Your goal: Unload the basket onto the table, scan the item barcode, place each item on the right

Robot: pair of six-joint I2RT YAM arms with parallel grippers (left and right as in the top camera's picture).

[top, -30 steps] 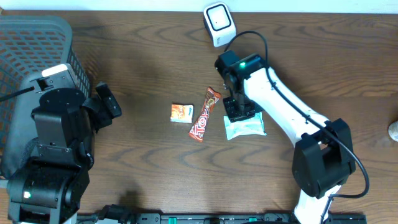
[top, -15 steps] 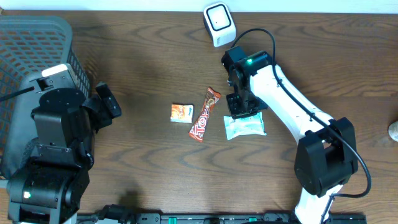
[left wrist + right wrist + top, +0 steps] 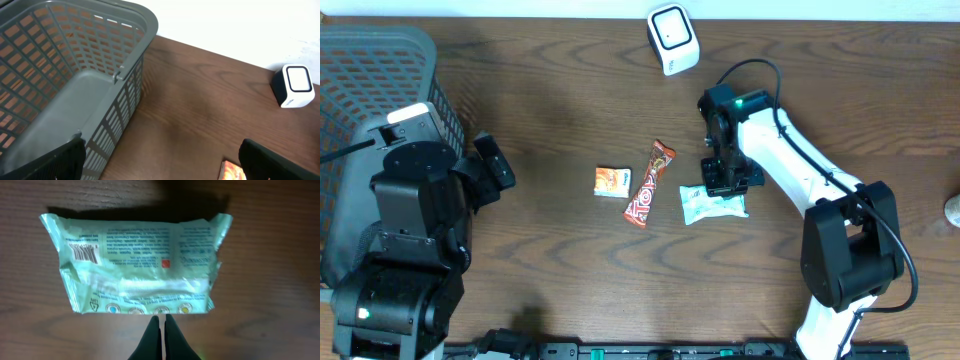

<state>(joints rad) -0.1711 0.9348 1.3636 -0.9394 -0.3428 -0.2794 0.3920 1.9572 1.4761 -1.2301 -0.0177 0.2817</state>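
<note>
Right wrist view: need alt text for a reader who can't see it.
A pale green packet lies flat on the wooden table, printed back up with its barcode at upper left. The right gripper, jaws shut, points at its lower edge.

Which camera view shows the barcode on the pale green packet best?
The right wrist view: the pale green packet fills it, barcode plain at its left end. Overhead, the packet is small, barcode unreadable. The left wrist view misses it.

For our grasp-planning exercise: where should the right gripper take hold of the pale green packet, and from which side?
Probably from above, jaws spanning the short width of the green packet, at the end away from its barcode. It lies flat, barcode up, so this leaves the code uncovered.
</note>
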